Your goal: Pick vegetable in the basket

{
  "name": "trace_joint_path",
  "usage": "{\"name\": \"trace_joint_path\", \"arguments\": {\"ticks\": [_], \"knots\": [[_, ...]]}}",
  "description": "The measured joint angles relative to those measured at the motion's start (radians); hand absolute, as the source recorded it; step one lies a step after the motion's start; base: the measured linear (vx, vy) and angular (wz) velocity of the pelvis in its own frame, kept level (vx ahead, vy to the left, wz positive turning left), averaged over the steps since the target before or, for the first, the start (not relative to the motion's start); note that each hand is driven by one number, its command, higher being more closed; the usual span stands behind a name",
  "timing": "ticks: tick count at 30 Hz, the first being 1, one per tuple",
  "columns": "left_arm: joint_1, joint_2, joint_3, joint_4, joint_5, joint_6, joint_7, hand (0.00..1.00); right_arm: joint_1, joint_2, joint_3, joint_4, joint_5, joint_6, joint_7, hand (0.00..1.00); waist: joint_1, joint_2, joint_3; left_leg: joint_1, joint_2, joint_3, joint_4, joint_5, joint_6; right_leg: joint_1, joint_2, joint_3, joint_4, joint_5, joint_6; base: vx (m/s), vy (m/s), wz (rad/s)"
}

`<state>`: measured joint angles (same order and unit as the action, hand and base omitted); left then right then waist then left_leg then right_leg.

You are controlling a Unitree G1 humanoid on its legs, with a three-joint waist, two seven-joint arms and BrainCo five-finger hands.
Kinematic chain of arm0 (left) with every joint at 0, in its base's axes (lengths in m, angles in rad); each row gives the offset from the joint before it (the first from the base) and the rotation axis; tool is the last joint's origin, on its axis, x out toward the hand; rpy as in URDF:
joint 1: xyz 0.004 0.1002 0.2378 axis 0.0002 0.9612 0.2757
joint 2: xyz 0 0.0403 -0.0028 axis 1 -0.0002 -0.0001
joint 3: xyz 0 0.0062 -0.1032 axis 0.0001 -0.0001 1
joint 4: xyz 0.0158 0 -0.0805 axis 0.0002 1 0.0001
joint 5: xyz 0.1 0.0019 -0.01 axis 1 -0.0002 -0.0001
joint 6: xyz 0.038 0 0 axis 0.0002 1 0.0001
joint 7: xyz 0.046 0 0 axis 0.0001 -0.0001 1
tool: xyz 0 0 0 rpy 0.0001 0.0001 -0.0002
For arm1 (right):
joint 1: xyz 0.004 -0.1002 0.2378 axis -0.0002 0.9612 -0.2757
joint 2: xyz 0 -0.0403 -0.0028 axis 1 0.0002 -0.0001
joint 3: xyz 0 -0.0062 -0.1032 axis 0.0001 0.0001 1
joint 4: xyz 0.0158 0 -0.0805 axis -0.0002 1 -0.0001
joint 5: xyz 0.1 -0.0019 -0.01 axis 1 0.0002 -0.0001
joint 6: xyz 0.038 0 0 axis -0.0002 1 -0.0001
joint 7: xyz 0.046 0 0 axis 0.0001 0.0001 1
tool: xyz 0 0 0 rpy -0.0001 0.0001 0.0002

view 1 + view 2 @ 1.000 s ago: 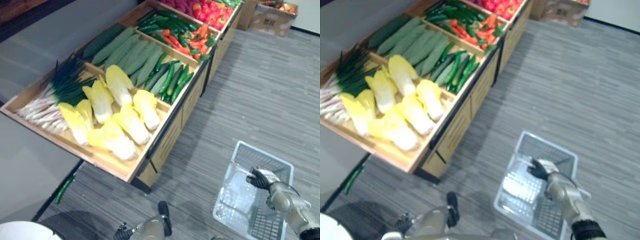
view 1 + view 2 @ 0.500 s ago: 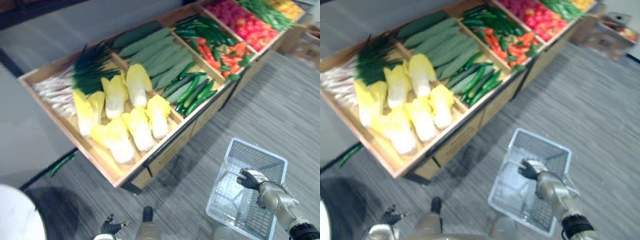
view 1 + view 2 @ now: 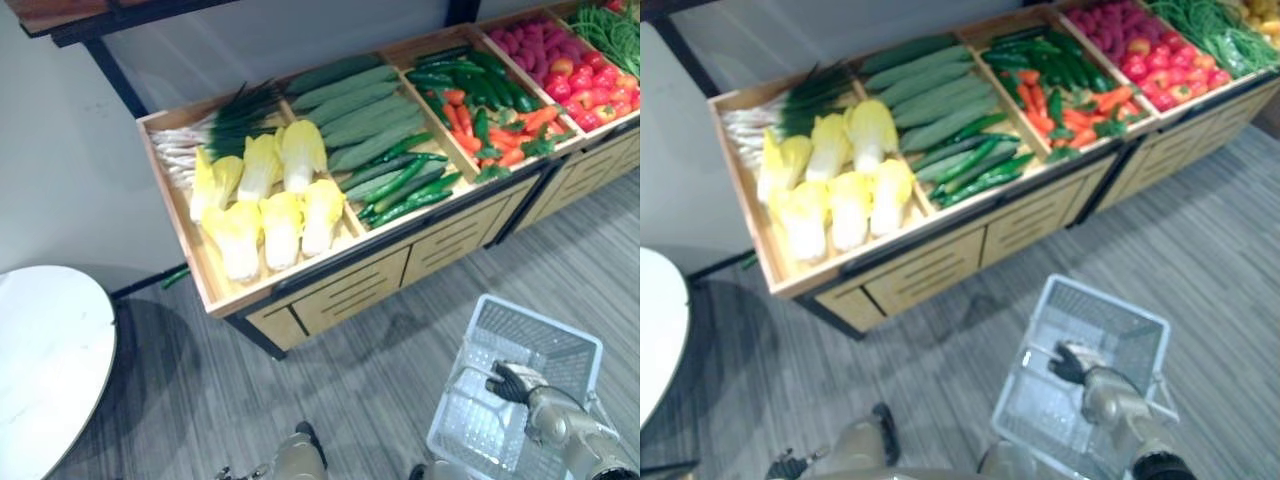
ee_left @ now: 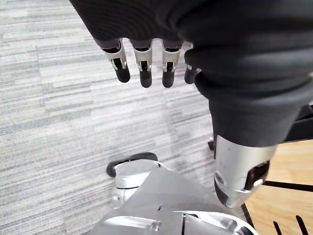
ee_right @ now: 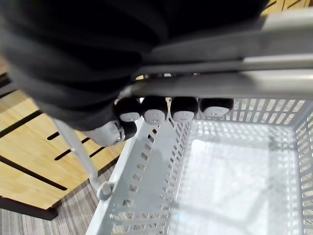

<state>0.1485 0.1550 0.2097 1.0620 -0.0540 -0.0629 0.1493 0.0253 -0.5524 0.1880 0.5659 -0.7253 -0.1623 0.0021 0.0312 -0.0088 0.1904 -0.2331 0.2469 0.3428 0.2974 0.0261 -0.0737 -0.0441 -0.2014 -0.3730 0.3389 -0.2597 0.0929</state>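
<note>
While right hand [image 3: 514, 382] clamps fingers round handle [image 5: 254, 84] of basket [image 3: 545, 318], left hand [image 4: 142, 68] hangs over floor [image 4: 58, 112], fingers relaxed, holding nothing. Vegetables [image 3: 283, 215] lie in stand [image 3: 350, 290], well apart from basket.

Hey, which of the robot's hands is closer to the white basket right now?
Right. The right hand is curled round the handle of the basket, above its open top; the left hand hangs open over the grey floor, apart from the basket.
</note>
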Motion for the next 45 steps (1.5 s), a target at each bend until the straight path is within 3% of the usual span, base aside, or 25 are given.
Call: {"name": "trace_joint_path", "arguments": {"ticks": [2, 4, 6, 8, 13, 14, 25, 28, 33, 36, 42, 45], "knots": [[0.002, 0.000, 0.009, -0.002, 0.007, 0.000, 0.000, 0.00, 0.001, 0.010, 0.000, 0.000, 0.000, -0.001, 0.002, 1.00, 0.000, 0.002, 0.001, 0.044, -0.016, 0.006, -0.107, 0.005, -0.007, 0.015, 0.014, 0.000, -0.056, 0.035, 0.006, -0.02, 0.108, -0.01], [-0.003, 0.002, 0.027, -0.013, 0.030, 0.000, 0.000, 0.00, -0.002, 0.048, -0.008, -0.001, -0.002, -0.006, 0.001, 1.00, -0.005, -0.006, 0.001, 0.084, -0.055, 0.002, -0.266, 0.085, -0.014, 0.014, 0.014, -0.014, -0.110, 0.074, 0.015, -0.07, 0.086, 0.17], [-0.019, 0.002, 0.023, -0.024, 0.048, 0.000, -0.001, 0.00, 0.013, 0.061, -0.030, 0.001, -0.001, -0.013, 0.000, 1.00, -0.013, 0.002, 0.005, 0.097, -0.081, -0.023, -0.358, 0.142, -0.009, 0.012, 0.008, -0.039, -0.127, 0.081, 0.026, -0.10, 0.087, 0.36], [-0.030, 0.006, 0.021, -0.027, 0.071, -0.001, -0.001, 0.00, 0.020, 0.070, -0.035, 0.002, -0.001, -0.013, 0.001, 1.00, -0.010, 0.010, 0.007, 0.112, -0.091, -0.044, -0.394, 0.160, -0.010, 0.018, 0.002, -0.056, -0.122, 0.083, 0.028, -0.10, 0.085, 0.30], [-0.030, 0.009, -0.011, -0.027, 0.086, -0.001, -0.002, 0.00, 0.024, 0.109, -0.045, 0.010, 0.021, -0.013, 0.000, 1.00, -0.002, 0.009, 0.007, 0.121, -0.098, -0.046, -0.395, 0.158, -0.010, 0.027, -0.005, -0.053, -0.124, 0.086, 0.035, -0.04, 0.033, 0.04], [-0.034, 0.042, -0.057, -0.006, 0.118, -0.001, -0.010, 0.00, 0.036, 0.158, -0.056, 0.080, 0.066, -0.009, 0.005, 1.00, 0.000, -0.015, -0.031, 0.164, -0.088, -0.026, -0.401, 0.135, -0.024, 0.073, 0.025, -0.025, -0.167, 0.087, 0.036, 0.00, 0.000, 0.00], [-0.045, 0.045, -0.055, -0.011, 0.117, -0.003, -0.008, 0.00, 0.038, 0.188, -0.078, 0.122, 0.100, -0.002, 0.001, 1.00, -0.001, -0.022, -0.035, 0.165, -0.094, -0.033, -0.401, 0.133, -0.020, 0.086, 0.026, -0.035, -0.180, 0.087, 0.036, 0.00, 0.000, 0.02], [-0.054, 0.045, -0.043, -0.085, 0.115, -0.004, 0.004, 0.00, 0.046, 0.201, -0.117, 0.151, 0.118, 0.000, -0.008, 1.00, -0.002, -0.020, -0.036, 0.155, -0.094, -0.050, -0.401, 0.133, -0.020, 0.086, 0.028, -0.050, -0.183, 0.087, 0.036, 0.00, -0.002, 0.14], [-0.063, 0.042, 0.008, -0.400, 0.095, -0.031, 0.096, 0.00, 0.085, 0.220, -0.173, 0.150, 0.138, -0.001, -0.020, 1.00, 0.003, -0.019, -0.037, 0.146, -0.101, -0.088, -0.401, 0.134, -0.019, 0.108, 0.029, -0.090, -0.195, 0.086, 0.034, 0.02, -0.003, 0.22], [-0.080, 0.032, 0.053, -0.595, 0.107, -0.086, 0.183, 0.00, 0.093, 0.219, -0.184, 0.147, 0.137, -0.013, -0.044, 1.00, 0.001, -0.019, -0.037, 0.142, -0.104, -0.091, -0.401, 0.135, -0.018, 0.104, 0.027, -0.090, -0.194, 0.086, 0.033, 0.00, 0.000, 0.01], [-0.153, 0.023, 0.169, -0.744, 0.151, -0.088, 0.329, 0.00, 0.094, 0.217, -0.181, 0.115, 0.136, -0.021, -0.046, 1.00, 0.001, -0.015, -0.034, 0.129, -0.095, -0.074, -0.401, 0.135, -0.018, 0.071, 0.030, -0.065, -0.178, 0.082, 0.026, 0.00, -0.001, -0.09], [-0.193, 0.028, 0.199, -0.774, 0.180, -0.087, 0.370, 0.00, 0.088, 0.215, -0.178, 0.112, 0.136, -0.023, -0.045, 1.00, 0.000, -0.010, -0.031, 0.129, -0.090, -0.067, -0.401, 0.135, -0.018, 0.062, 0.033, -0.055, -0.172, 0.080, 0.023, 0.00, -0.008, -0.12]]}}
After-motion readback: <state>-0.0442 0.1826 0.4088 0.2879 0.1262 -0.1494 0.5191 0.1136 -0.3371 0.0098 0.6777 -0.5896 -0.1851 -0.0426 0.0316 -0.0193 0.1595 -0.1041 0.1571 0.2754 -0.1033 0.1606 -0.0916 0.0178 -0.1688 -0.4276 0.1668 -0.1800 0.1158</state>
